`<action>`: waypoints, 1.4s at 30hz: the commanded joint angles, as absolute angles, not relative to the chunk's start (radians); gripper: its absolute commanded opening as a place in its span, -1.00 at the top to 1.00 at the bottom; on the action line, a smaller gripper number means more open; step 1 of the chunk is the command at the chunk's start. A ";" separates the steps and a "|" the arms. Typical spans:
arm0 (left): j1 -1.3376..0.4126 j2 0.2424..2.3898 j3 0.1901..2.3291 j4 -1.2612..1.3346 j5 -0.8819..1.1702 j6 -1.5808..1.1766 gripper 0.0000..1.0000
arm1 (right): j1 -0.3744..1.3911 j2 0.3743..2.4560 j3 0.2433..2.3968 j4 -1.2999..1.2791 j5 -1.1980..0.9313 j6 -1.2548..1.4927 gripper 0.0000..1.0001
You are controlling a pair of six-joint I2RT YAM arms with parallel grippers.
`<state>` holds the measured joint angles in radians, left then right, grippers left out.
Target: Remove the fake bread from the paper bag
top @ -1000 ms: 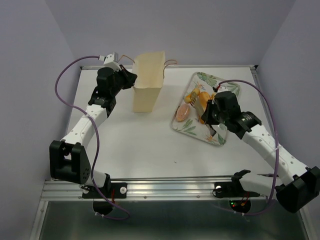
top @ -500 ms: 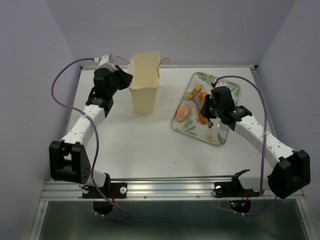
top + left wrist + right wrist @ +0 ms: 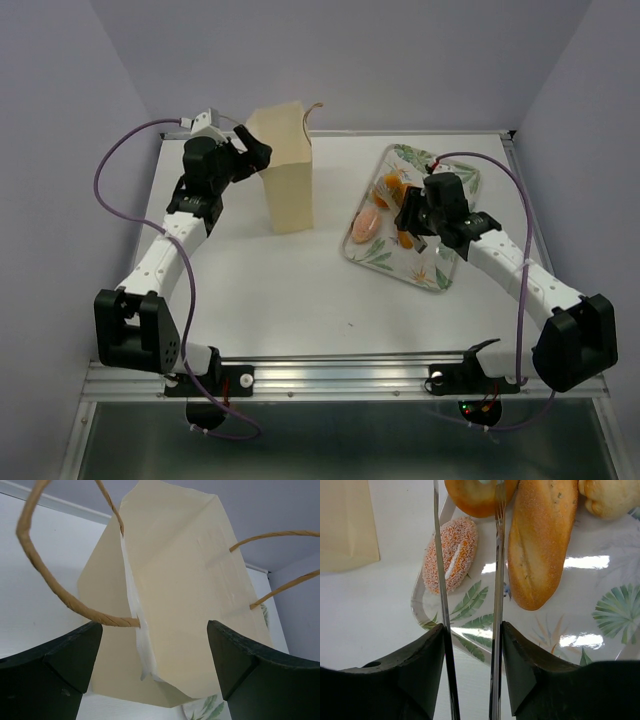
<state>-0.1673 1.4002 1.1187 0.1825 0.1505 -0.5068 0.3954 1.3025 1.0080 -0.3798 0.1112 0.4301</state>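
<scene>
The paper bag point(image 3: 285, 175) stands upright at the back left of the table, pale tan with cord handles point(image 3: 60, 597). My left gripper point(image 3: 255, 155) is open just left of its top. In the left wrist view the bag point(image 3: 190, 605) sits between the wide-apart fingers point(image 3: 70, 655) without touching them. The fake bread lies on the floral tray point(image 3: 440, 275): a long loaf point(image 3: 540, 540), a round bun point(image 3: 475, 497), a pinkish oval point(image 3: 451, 552) and a yellow roll point(image 3: 610, 497). My right gripper point(image 3: 415, 215) is half open around metal tongs point(image 3: 440, 580). The tongs' spread arms reach toward the bun.
The tray's near rim point(image 3: 422, 607) lies close to the bag's side of the table. Purple cables loop beside both arms. Lilac walls close in the back and sides of the white table point(image 3: 290, 290).
The bag stayed upright, and my left gripper opened and let it go. My right gripper's jaws widened, so the tongs spread, and that arm shifted slightly farther back over the tray.
</scene>
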 commanded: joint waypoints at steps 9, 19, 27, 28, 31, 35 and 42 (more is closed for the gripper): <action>-0.163 1.224 1.155 0.101 0.040 -0.433 -0.98 | 0.383 1.221 0.985 -0.324 0.120 0.453 -0.10; -0.163 1.103 1.109 0.083 -0.060 -0.417 -0.98 | 0.383 1.118 1.029 -0.426 0.242 0.460 -0.06; -0.163 1.032 1.020 0.078 -0.149 -0.451 -0.98 | 0.246 1.101 1.045 -0.591 0.563 0.534 -0.07; -0.163 1.029 1.014 0.080 -0.164 -0.453 -0.98 | 0.201 1.120 1.039 -0.589 0.549 0.535 -0.07; -0.163 1.012 0.979 0.106 -0.164 -0.457 -0.98 | 0.036 1.138 1.000 -0.525 0.526 0.526 -0.07; -0.163 1.019 0.959 0.140 -0.146 -0.451 -0.98 | -0.087 1.175 0.963 -0.424 0.439 0.448 -0.10; -0.163 1.052 0.998 0.186 -0.190 -0.420 -0.98 | -0.176 1.308 0.894 -0.302 0.436 0.373 -0.15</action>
